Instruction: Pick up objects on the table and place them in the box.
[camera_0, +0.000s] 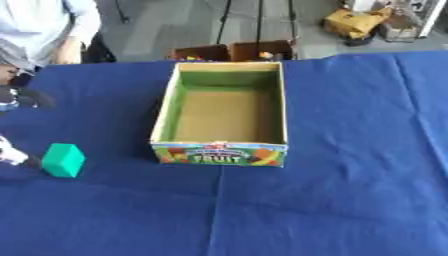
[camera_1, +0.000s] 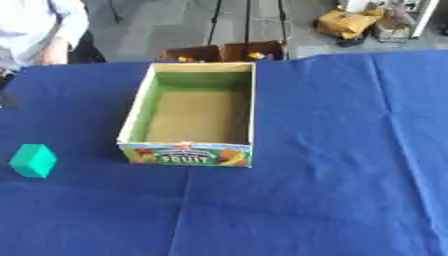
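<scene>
Green block (camera_0: 63, 160) — one; box (camera_0: 166, 107) — one, apart.

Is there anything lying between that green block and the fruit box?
Nothing but bare blue tablecloth lies between the green block and the fruit box. The right eye view shows that gap best.

An open cardboard box (camera_1: 189, 150) stood on the blue cloth (camera_1: 332, 150). A green block (camera_1: 33, 160) lay well apart, to its left, near the edge.
</scene>
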